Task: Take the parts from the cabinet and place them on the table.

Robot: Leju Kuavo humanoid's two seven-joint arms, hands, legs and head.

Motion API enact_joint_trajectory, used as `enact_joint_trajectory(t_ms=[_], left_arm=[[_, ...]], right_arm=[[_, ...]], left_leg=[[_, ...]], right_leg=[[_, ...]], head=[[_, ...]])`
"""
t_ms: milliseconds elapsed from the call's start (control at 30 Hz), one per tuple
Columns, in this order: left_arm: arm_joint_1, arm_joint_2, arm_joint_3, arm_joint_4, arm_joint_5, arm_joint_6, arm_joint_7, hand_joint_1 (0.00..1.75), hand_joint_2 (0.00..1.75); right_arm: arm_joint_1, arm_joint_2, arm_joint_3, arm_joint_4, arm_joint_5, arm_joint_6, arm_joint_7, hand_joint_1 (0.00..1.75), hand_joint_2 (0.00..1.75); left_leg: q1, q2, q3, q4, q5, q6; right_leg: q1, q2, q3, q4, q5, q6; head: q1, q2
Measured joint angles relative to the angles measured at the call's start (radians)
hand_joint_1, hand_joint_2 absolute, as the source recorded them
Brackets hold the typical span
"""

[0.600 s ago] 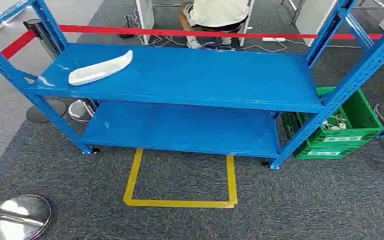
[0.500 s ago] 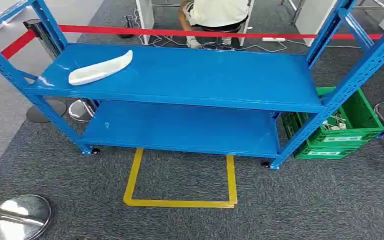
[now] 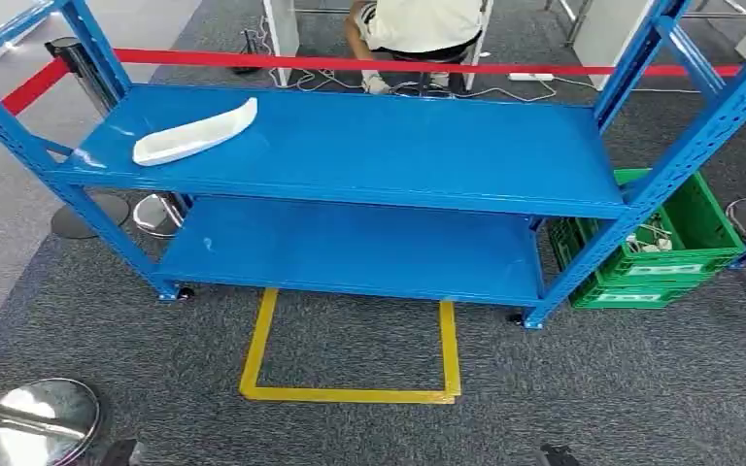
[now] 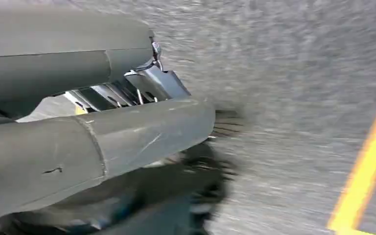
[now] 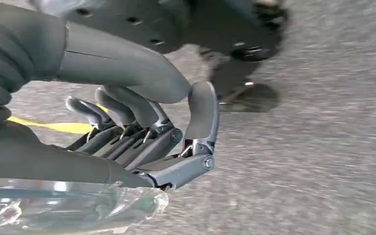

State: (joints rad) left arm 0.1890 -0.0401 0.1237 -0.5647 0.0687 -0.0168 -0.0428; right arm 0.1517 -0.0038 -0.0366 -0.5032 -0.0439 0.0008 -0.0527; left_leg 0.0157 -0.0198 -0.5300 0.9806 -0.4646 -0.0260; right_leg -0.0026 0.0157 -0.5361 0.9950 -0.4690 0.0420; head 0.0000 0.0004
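Note:
A long white curved part (image 3: pixel 194 133) lies at the left end of the upper shelf of the blue rack (image 3: pixel 398 146); the lower shelf is bare. My left hand (image 3: pixel 121 452) and right hand (image 3: pixel 556 454) just show as dark tips at the bottom edge of the head view, far below the rack. In the left wrist view my left hand (image 4: pixel 127 127) hangs over grey carpet with its fingers bent in behind the thumb, holding nothing. In the right wrist view my right hand (image 5: pixel 147 132) has loosely bent fingers, thumb apart, with nothing in them.
A yellow tape square (image 3: pixel 350 393) marks the carpet in front of the rack. A green crate (image 3: pixel 665 248) stands at the rack's right end. A chrome stanchion base (image 3: pixel 34 422) sits at the near left, a red belt (image 3: pixel 350 64) runs behind the rack, and a person (image 3: pixel 418 24) sits beyond it.
Dark tips of both hands have come into the bottom edge of the head view. The rack and the white part have not moved.

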Motion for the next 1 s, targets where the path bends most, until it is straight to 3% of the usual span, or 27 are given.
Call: enact_joint_trajectory(t_ms=[167,200,233,300,333,367,500,533,700,733,767,833,867,933,967,1000], left_arm=[[0.025,-0.039,0.079,-0.129,0.025,-0.013,-0.028,1.75,0.0],[0.029,-0.048,0.096,-0.153,0.027,-0.015,-0.034,1.75,0.0],[0.035,-0.056,0.109,-0.179,0.03,-0.018,-0.04,1.75,0.0],[0.045,-0.072,0.143,-0.232,0.038,-0.025,-0.051,1.75,0.0],[0.05,-0.079,0.158,-0.259,0.04,-0.028,-0.057,0.49,0.0],[0.055,-0.086,0.174,-0.285,0.044,-0.032,-0.061,0.0,0.0],[0.062,-0.103,0.211,-0.335,0.048,-0.039,-0.074,0.0,0.0],[0.067,-0.106,0.215,-0.345,0.047,-0.039,-0.075,0.0,0.0],[0.077,-0.123,0.252,-0.432,0.015,-0.03,-0.109,0.0,0.0],[0.079,-0.125,0.261,-0.451,0.011,-0.029,-0.115,0.0,0.0],[0.082,-0.131,0.273,-0.481,0.001,-0.025,-0.121,0.0,0.0],[0.088,-0.146,0.295,-0.545,-0.018,-0.013,-0.147,0.0,0.0],[0.089,-0.146,0.305,-0.567,-0.026,-0.006,-0.156,0.0,0.0],[0.094,-0.159,0.324,-0.629,-0.041,0.005,-0.172,0.0,0.0],[0.095,-0.168,0.332,-0.654,-0.048,0.009,-0.178,0.0,0.0],[0.098,-0.174,0.341,-0.681,-0.055,0.017,-0.186,0.0,0.0]], right_arm=[[0.016,0.0,-0.012,-0.087,-0.025,-0.014,-0.023,1.75,1.75],[0.019,0.0,-0.013,-0.104,-0.031,-0.018,-0.027,0.31,1.75],[0.023,0.0,-0.013,-0.121,-0.038,-0.022,-0.032,0.0,1.75],[0.029,0.0,-0.013,-0.157,-0.053,-0.032,-0.04,0.0,1.75],[0.034,0.0,-0.013,-0.175,-0.062,-0.037,-0.044,0.0,1.75],[0.038,0.0,-0.013,-0.194,-0.071,-0.043,-0.047,0.0,1.75],[0.044,0.0,-0.012,-0.232,-0.096,-0.062,-0.052,0.0,1.75],[0.048,0.0,-0.011,-0.241,-0.1,-0.067,-0.052,0.0,0.0],[0.06,0.0,0.016,-0.293,-0.138,-0.116,-0.052,0.0,0.0],[0.061,-0.001,0.023,-0.302,-0.144,-0.124,-0.052,0.0,0.0],[0.065,-0.003,0.034,-0.317,-0.153,-0.135,-0.051,0.0,0.0],[0.07,-0.01,0.057,-0.341,-0.173,-0.161,-0.052,0.0,0.0],[0.067,-0.012,0.072,-0.347,-0.186,-0.172,-0.052,0.0,0.0],[0.073,-0.021,0.102,-0.363,-0.206,-0.193,-0.052,0.0,0.0],[0.078,-0.025,0.114,-0.37,-0.214,-0.202,-0.052,0.0,0.0],[0.08,-0.03,0.128,-0.375,-0.226,-0.214,-0.052,0.0,0.0]], left_leg=[[0.0,0.0,0.0,0.0,0.0,0.0],[0.0,0.0,0.0,0.0,0.0,0.0],[0.0,0.0,0.0,0.0,0.0,0.0],[0.0,0.0,0.0,0.0,0.0,0.0],[0.0,0.0,0.0,0.0,0.0,0.0],[0.0,0.0,0.0,0.0,0.0,0.0],[0.0,0.0,0.0,0.0,0.0,0.0],[0.0,0.0,0.0,0.0,0.0,0.0],[-0.008,0.0,-0.005,0.005,-0.002,0.011],[-0.009,0.0,-0.008,-0.003,-0.003,0.017],[-0.008,0.0,-0.005,-0.008,-0.018,0.03],[-0.002,0.0,0.013,-0.015,-0.019,0.042],[-0.002,0.001,0.017,-0.015,-0.022,0.044],[-0.003,0.001,0.024,-0.014,-0.027,0.044],[-0.001,0.001,0.028,-0.014,-0.031,0.041],[0.003,0.0,0.036,-0.014,-0.036,0.034]], right_leg=[[0.0,0.0,0.0,0.0,0.0,0.0],[0.0,0.0,0.0,0.0,0.0,0.0],[0.0,0.0,0.0,0.0,0.0,0.0],[0.0,0.0,0.0,0.0,0.0,0.0],[0.0,0.0,0.0,0.0,0.0,0.0],[0.0,0.0,0.0,0.0,0.0,0.0],[0.0,0.0,0.0,0.001,0.0,0.0],[0.0,0.0,-0.001,0.001,0.0,0.0],[-0.009,0.0,-0.003,-0.005,0.004,0.01],[-0.01,0.0,0.0,0.009,0.014,0.017],[-0.011,-0.001,-0.002,0.017,0.017,0.023],[-0.01,-0.004,-0.03,0.057,-0.005,0.021],[-0.01,-0.005,-0.061,0.115,-0.037,0.019],[-0.014,-0.006,-0.155,0.279,-0.097,0.03],[-0.015,-0.006,-0.191,0.331,-0.108,0.036],[-0.019,-0.006,-0.207,0.338,-0.094,0.04]], head=[[0.0,0.0],[0.0,0.0],[0.0,0.0],[0.0,0.0],[0.0,0.0],[0.0,0.0],[0.0,0.0],[0.001,0.0],[0.0,0.0],[-0.001,0.0],[0.001,0.0],[0.005,0.0],[0.012,0.0],[0.011,0.0],[0.011,0.0],[0.012,0.0]])
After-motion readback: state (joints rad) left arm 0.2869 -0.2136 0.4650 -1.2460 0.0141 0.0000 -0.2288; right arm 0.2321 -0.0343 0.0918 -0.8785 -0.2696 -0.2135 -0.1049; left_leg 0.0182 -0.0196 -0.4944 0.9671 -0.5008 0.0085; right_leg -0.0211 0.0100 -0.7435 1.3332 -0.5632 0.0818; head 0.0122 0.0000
